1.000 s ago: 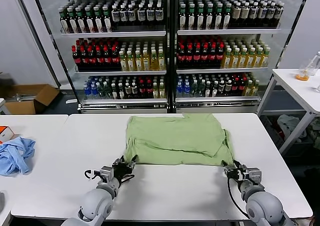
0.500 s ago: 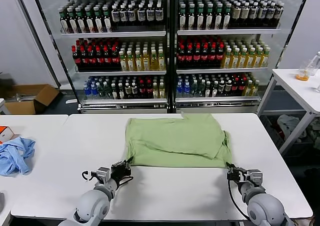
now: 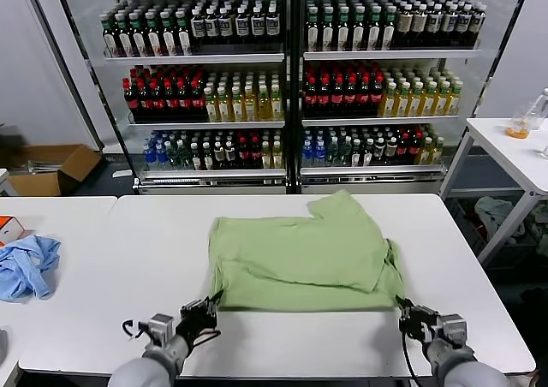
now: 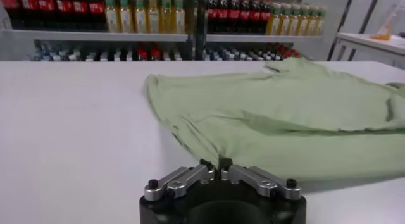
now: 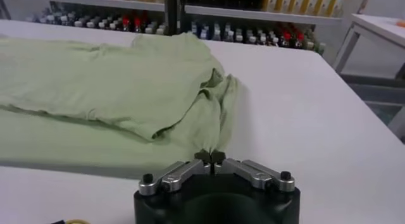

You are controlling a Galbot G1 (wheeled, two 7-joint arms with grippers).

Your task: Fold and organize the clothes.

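Observation:
The clothes are one sage-green shirt point(image 3: 304, 254) lying flat across the middle of the white table point(image 3: 128, 250), partly folded, with a flap sticking up at its far edge. My left gripper point(image 3: 208, 302) is shut on the shirt's near left corner; in the left wrist view the gripper point(image 4: 217, 163) pinches the hem of the shirt point(image 4: 285, 111). At the near right corner my right gripper point(image 3: 402, 304) is shut on the fabric, and the right wrist view shows this gripper point(image 5: 210, 157) with a fold of the shirt point(image 5: 107, 86) caught between its tips. No print or buttons show.
A light blue cloth point(image 3: 26, 265) and an orange box point(image 3: 8, 227) lie at the table's far left. Glass-door coolers full of bottles point(image 3: 282, 79) stand behind the table. Another white table point(image 3: 514, 147) is at the right, and a cardboard box point(image 3: 51, 166) sits on the floor at the left.
Both grippers closed on the shirt's near corners and drew back toward the table's near edge. The shirt slid with them, and more of the flap at its far edge came into view.

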